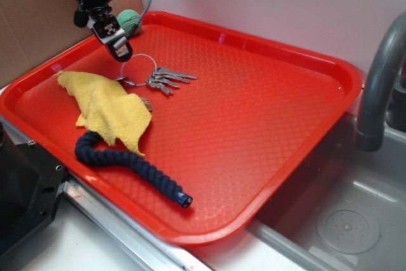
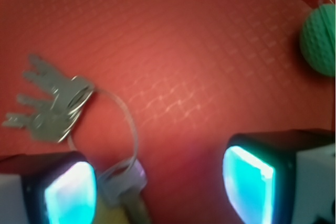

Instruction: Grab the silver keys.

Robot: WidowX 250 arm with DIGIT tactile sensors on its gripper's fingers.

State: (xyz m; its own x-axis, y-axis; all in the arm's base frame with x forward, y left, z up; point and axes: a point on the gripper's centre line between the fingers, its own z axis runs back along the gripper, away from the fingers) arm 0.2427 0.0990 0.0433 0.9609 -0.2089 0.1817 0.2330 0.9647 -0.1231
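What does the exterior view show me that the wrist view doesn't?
Only the exterior view shows most of the yellow cloth, the dark blue rope, the faucet and the sink beside the tray.

Only the wrist view shows the hand open, its two fingers spread, with the ring lying between them.

Both show the silver keys, the green ball and the red tray.

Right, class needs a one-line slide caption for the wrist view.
Open gripper above a red tray, silver keys by one finger, green ball at the far edge.
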